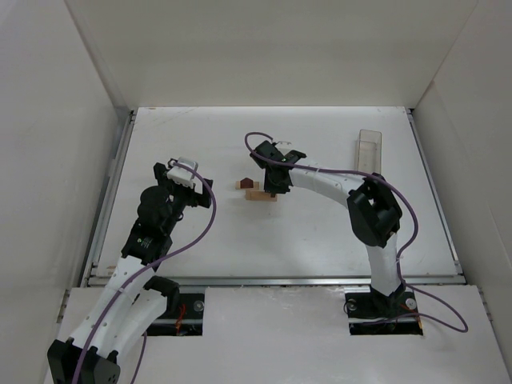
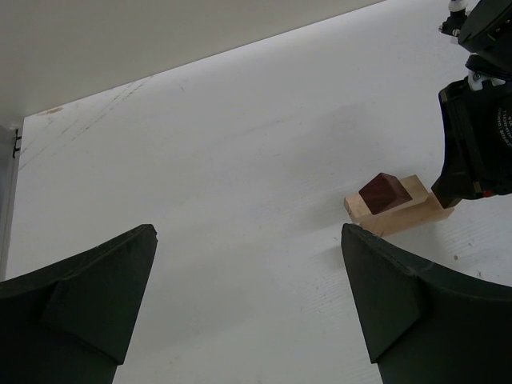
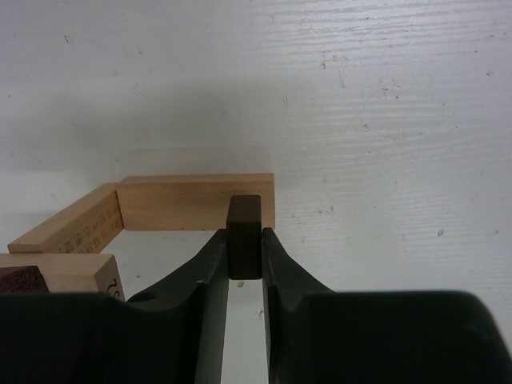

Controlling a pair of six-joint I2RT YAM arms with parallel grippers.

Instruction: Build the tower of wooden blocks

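- Tower (image 1: pixel 256 190) was no more than a low cluster on the table (image 1: pixel 200 240). Its tan bars (image 3: pixel 196 202) met in a loose corner, and the roof piece (image 2: pixel 384 192) sat on top of one of them.
- Right claw (image 3: pixel 244 240) was narrow and pinched a small dark block (image 3: pixel 244 232) upright between its fingertips.
- Left claw (image 2: pixel 246 232) stood wide and held nothing.
- The held block hung to the right of the roof piece, just in front of the right end of the bar that lay in front of the roof piece. Whether block and bar touched could not be told.
- The left claw sat well to the left of the roof piece, apart from every block.
- The step in hand looked like setting the dark block in its place among the bars.
- To do it well, the block should stay square to the bar and come down straight.
- Once the block bore its own weight, the jaws should part only a little.
- The claw should then lift straight up, so that no finger dragged a bar.
- The pieces looked light, so a sideways nudge could slide the bars or tip the roof piece off.
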